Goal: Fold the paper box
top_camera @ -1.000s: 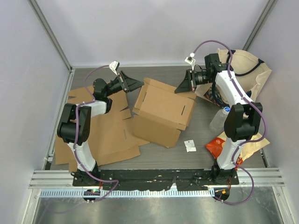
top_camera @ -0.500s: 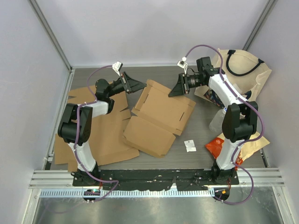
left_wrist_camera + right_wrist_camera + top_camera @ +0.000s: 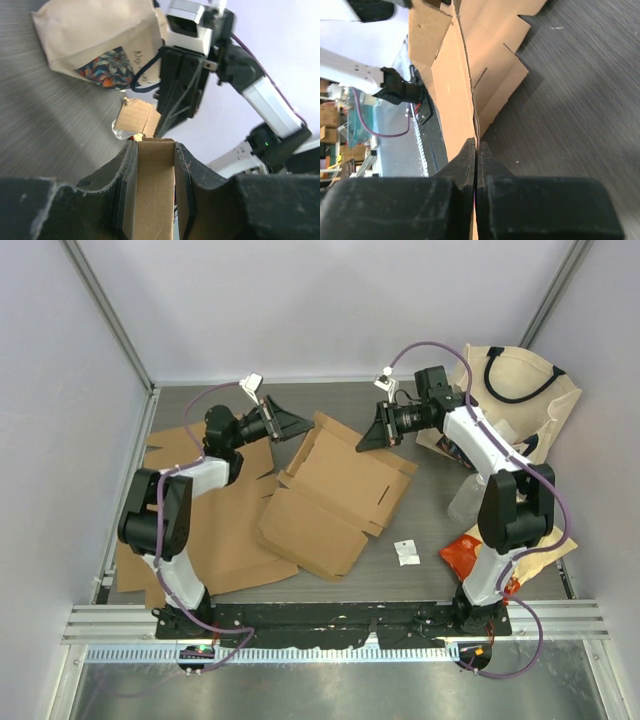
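Observation:
The paper box is brown cardboard, held up part-flattened above the middle of the table with its flaps spread. My left gripper is at the box's far left corner. In the left wrist view, a strip of the cardboard fills the gap between the fingers of this gripper, which is partly open. My right gripper is at the box's far edge. Its fingers are pressed together on the thin edge of a box panel. The right gripper also shows in the left wrist view.
Flat cardboard sheets lie on the left of the table. A cloth tote bag sits at the back right, with a clear plastic bottle, an orange packet and a small white tag nearer the front.
The box has sunk from a raised, open shape to a flatter one and shifted left. The right gripper has moved left with the box's far edge. The left gripper has barely moved.

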You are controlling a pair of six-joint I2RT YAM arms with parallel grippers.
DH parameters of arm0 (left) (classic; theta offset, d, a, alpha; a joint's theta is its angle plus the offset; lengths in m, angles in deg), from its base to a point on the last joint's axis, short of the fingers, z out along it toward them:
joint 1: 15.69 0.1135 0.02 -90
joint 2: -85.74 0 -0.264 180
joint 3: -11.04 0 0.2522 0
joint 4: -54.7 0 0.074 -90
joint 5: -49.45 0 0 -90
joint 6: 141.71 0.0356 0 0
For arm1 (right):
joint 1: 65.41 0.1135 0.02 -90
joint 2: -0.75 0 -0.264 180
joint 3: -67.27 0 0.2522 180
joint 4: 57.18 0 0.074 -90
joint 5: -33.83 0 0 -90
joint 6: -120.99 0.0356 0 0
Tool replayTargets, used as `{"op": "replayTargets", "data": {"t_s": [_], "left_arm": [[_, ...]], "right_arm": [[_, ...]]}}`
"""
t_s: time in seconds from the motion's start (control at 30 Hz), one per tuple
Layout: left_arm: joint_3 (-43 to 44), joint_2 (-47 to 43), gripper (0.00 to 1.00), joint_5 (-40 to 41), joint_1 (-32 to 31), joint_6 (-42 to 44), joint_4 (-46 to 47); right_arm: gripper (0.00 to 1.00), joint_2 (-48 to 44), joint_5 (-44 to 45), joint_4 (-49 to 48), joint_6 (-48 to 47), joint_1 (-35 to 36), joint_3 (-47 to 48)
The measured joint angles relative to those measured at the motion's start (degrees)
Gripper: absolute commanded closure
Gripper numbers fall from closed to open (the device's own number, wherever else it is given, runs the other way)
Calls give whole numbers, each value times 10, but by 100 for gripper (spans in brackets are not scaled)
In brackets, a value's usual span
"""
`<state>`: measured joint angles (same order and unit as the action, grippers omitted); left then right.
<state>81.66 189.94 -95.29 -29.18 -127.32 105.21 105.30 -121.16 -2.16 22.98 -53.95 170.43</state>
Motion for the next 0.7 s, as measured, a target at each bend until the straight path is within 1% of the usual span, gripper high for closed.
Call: {"op": "replayTargets", "data": {"t_s": [0.03,0.1,0.17,0.23,0.33,0.43,0.53,0.6,0.63,0.7], "left_arm": [[-1,-12,57,7,0,19,-39],[-3,-59,35,38,0,92,-150],[1,-124,25,88,0,175,-273],[15,-192,22,148,-1,248,-389],[51,-296,23,243,-8,353,-527],[60,-374,23,321,-36,422,-589],[59,-423,22,401,-122,485,-630],[53,-436,20,455,-214,528,-638],[46,-439,18,480,-261,554,-637],[28,-441,17,528,-340,601,-629]], "right_arm": [[99,-11,19,-12,21,3,-9],[99,-46,60,-47,74,10,-39],[99,-89,116,-78,141,12,-69],[99,-120,158,-99,198,6,-85],[99,-167,226,-133,290,-4,-104],[99,-204,280,-148,374,-11,-115],[99,-237,336,-157,466,-12,-118],[99,-261,393,-145,535,-8,-116],[99,-267,419,-124,558,-6,-106],[99,-273,469,-83,622,-3,-71]]}}
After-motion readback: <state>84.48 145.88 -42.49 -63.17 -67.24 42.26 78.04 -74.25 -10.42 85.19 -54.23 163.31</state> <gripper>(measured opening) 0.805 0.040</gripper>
